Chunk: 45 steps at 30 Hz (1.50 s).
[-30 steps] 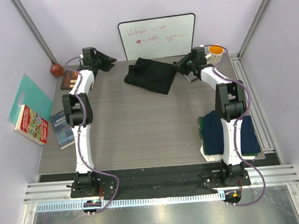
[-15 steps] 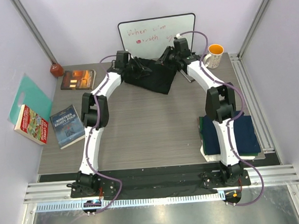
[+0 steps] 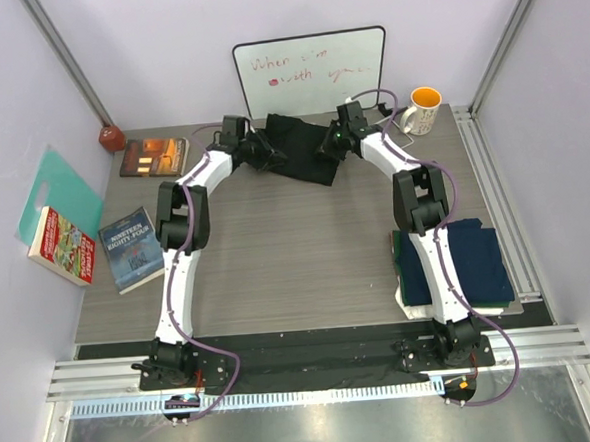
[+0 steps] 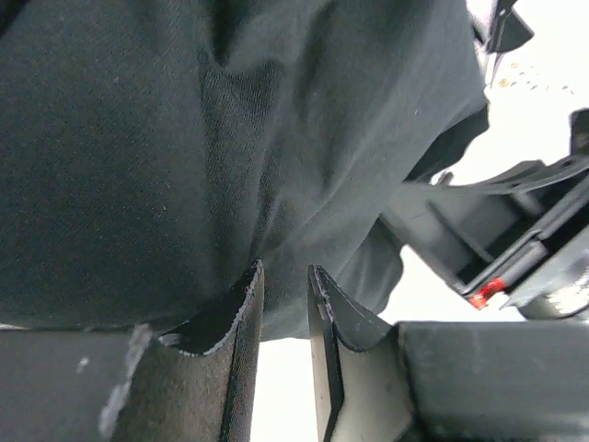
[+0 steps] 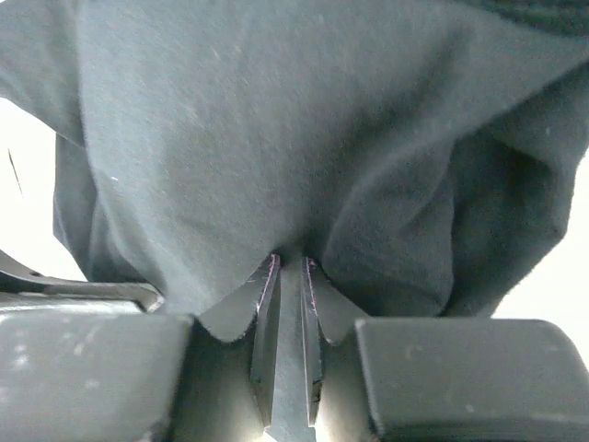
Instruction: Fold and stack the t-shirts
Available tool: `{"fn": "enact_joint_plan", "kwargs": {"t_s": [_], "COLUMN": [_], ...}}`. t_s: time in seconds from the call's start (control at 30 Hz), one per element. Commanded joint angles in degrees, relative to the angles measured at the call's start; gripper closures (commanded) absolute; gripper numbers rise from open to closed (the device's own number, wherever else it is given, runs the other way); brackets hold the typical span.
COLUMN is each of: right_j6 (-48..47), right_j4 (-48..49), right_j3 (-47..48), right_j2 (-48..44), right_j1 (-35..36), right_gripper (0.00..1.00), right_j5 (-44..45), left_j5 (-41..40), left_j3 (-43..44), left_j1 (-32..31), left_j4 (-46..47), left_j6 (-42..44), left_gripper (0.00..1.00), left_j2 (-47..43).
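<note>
Spanning left claw (image 3: 259,149) to right claw (image 3: 328,148) — black t-shirt (image 3: 295,143)

The counter (image 3: 276,242) carries a crumpled black t-shirt (image 3: 296,151) at far centre, a mug (image 3: 423,108) far right, a brown book (image 3: 154,156) far left, a blue book (image 3: 131,249) at the left edge, and folded t-shirts (image 3: 478,260) stacked near right.

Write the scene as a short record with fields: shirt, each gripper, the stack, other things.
shirt: black t-shirt, crumpled, at the far edge of the table, before the whiteboard
left gripper: at the shirt's left side, fingers slightly apart, grip unclear
right gripper: over the shirt's right side, fingers slightly apart
stack: folded shirts, navy on top, near right
other: mug far right; books at left
</note>
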Motion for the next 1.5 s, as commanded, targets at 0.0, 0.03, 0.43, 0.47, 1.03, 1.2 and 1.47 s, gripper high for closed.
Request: {"fn": "enact_joint_plan", "kwargs": {"t_s": [0.0,0.03,0.43,0.47,1.03,1.2,1.47], "right_j6": [0.27,0.18,-2.27,-2.54,-2.8,-3.24,-1.22], "right_j4": [2.53,2.97,2.71,2.27,-0.63,0.24,-0.63], "right_j3": [4.37,4.37,2.43,2.26,-6.27,-4.69,2.69], "right_j2": [0.37,0.45,-0.95,-1.04,-6.57,-10.96,-9.48], "right_j1": [0.25,0.25,-0.71,-0.63,0.25,0.43,1.57], "right_gripper": [0.8,0.8,0.8,0.8,0.85,0.77,0.76], "right_j5": [3.54,3.98,8.56,8.56,4.16,2.85,-1.02], "left_j5": [-0.92,-1.09,-5.22,-5.66,-3.91,-4.35,-0.4], "left_j3": [-1.08,-1.08,-1.7,-1.96,-8.52,-11.81,-0.65], "left_j1": [-0.18,0.17,4.91,5.36,9.05,9.14,9.14], "left_j4": [-0.13,-0.39,-3.38,-3.47,-2.33,1.01,1.1], "left_j6": [4.16,4.25,6.19,6.28,7.33,8.74,7.42], "left_gripper": [0.73,0.73,0.76,0.76,0.8,0.66,0.62], "left_j2": [-0.09,0.35,1.05,0.53,-3.49,-7.12,-1.85]}}
